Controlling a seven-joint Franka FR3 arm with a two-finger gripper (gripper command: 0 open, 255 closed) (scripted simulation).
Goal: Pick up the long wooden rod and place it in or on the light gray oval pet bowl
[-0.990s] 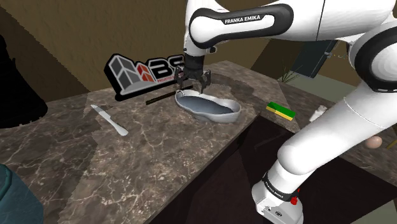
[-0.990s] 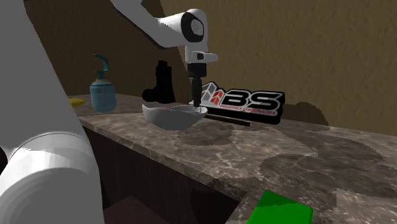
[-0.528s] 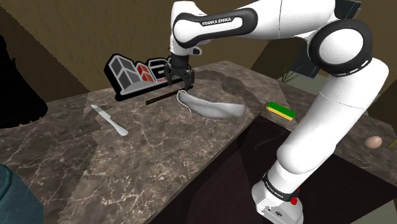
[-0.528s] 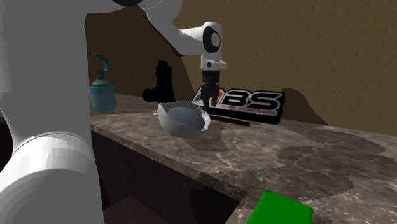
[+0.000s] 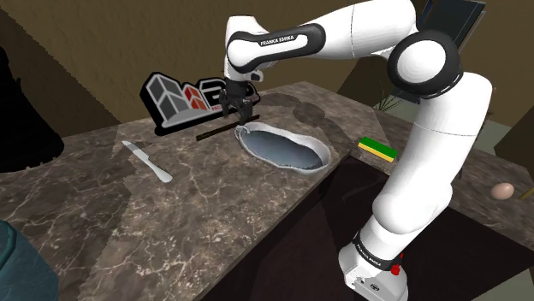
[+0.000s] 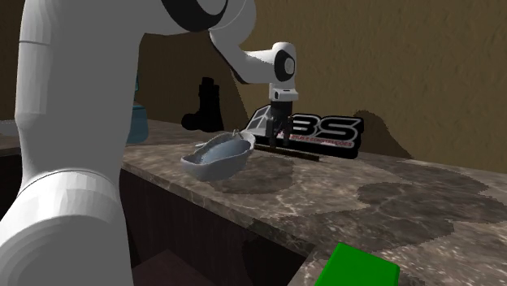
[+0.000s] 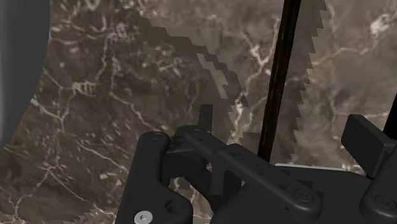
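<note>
Shoulder view: the dark rod (image 5: pixel 214 133) lay flat on a brown marble counter (image 5: pixel 214 201) below brown walls. The black gripper (image 5: pixel 238 115) hovered over the rod's end nearest the grey bowl (image 5: pixel 287 150), fingers apart and straddling it untouched. The rod's long axis ran along the sign's (image 5: pixel 175 96) front.

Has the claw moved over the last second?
Yes. In the shoulder view the claw has shifted left, from over the bowl toward the logo sign, and now hangs above the dark rod.
</note>
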